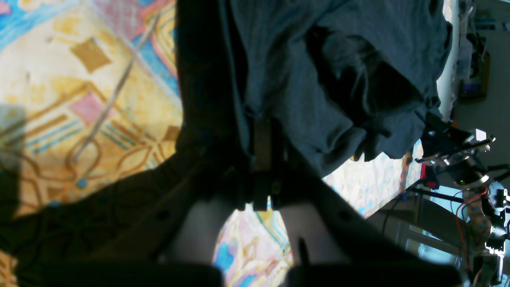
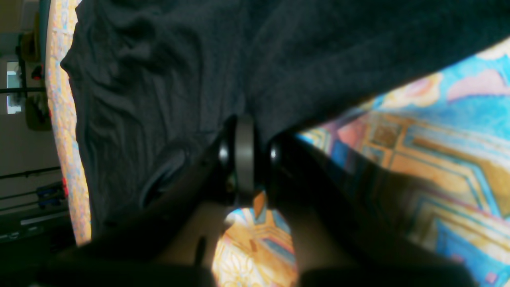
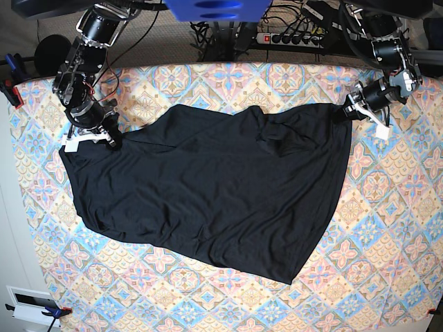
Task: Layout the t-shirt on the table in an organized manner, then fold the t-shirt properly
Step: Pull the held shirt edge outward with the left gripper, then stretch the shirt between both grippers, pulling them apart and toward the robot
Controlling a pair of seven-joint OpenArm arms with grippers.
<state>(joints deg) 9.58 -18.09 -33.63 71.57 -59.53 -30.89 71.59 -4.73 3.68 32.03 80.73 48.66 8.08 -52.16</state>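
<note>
Both end effectors, left [image 3: 344,113] and right [image 3: 113,138], clench corners of the black t-shirt [image 3: 208,194], spread but rumpled on the table [image 3: 387,228], folding not begun.

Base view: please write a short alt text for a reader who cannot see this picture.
A black t-shirt lies spread but wrinkled on a table covered in pastel tiles, seen from above. The right gripper pinches one far corner of the shirt and the left gripper pinches the other, each shut on the fabric.
</note>
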